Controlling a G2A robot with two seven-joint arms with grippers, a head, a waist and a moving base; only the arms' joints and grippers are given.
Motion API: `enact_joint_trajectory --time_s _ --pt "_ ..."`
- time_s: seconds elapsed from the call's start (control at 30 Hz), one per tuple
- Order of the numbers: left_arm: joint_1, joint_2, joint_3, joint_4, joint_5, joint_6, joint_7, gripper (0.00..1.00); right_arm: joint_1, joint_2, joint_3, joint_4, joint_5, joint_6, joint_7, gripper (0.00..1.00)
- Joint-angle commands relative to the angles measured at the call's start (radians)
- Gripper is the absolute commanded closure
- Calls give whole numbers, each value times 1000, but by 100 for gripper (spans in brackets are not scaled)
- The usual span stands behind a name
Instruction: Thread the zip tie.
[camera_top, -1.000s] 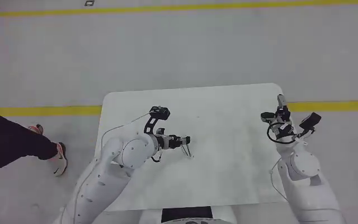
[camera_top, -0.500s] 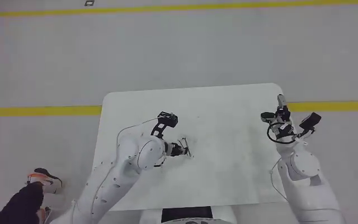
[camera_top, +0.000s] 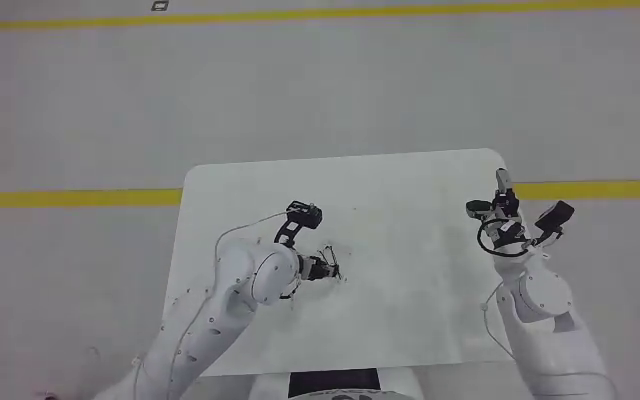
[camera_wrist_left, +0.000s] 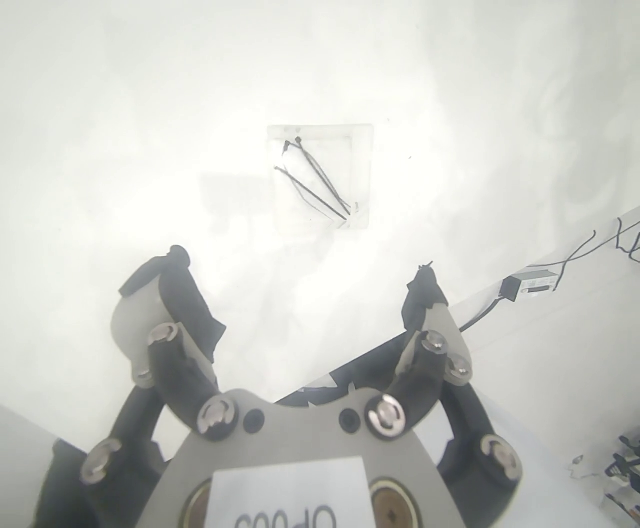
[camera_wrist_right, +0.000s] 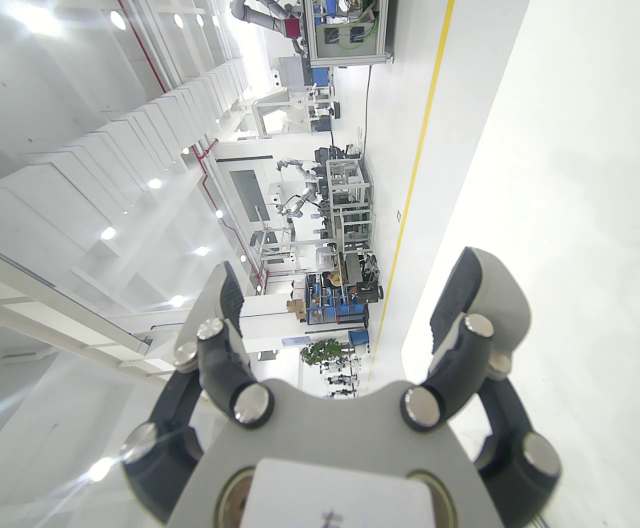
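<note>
A few thin black zip ties (camera_wrist_left: 315, 185) lie crossed in a small clear square tray (camera_wrist_left: 362, 150) on the white table (camera_top: 400, 300). My left gripper (camera_wrist_left: 300, 265) hangs open just short of the tray, its black-padded fingers (camera_wrist_left: 185, 295) spread wide with nothing between them. From above, the left gripper (camera_top: 325, 266) sits left of the table's centre, right beside the zip ties (camera_top: 338, 273). My right gripper (camera_wrist_right: 345, 265) is open and empty, raised at the table's right edge (camera_top: 497, 207) and facing out into the room.
The table's near edge (camera_wrist_left: 450, 310) runs close behind the left gripper. A small power adapter (camera_wrist_left: 530, 285) with black cables lies on the floor beyond it. Bare tabletop stretches between the two arms.
The left arm has swung its forearm rightward and turned its wrist, bringing the gripper in over the tray. The right arm has not moved.
</note>
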Motion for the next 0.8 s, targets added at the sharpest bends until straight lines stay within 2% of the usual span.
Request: enact_joint_trajectory --time_s 0.0,0.13,0.27,0.77 --pt "-24 -8 39 28 4 19 7 0 0 0 0 0 0 0 0 0" --pt "-71 -29 79 86 34 25 -20 0 0 0 0 0 0 0 0 0" --pt "-78 -54 94 114 70 25 -33 0 0 0 0 0 0 0 0 0" --pt "-72 -56 104 119 81 25 -25 0 0 0 0 0 0 0 0 0"
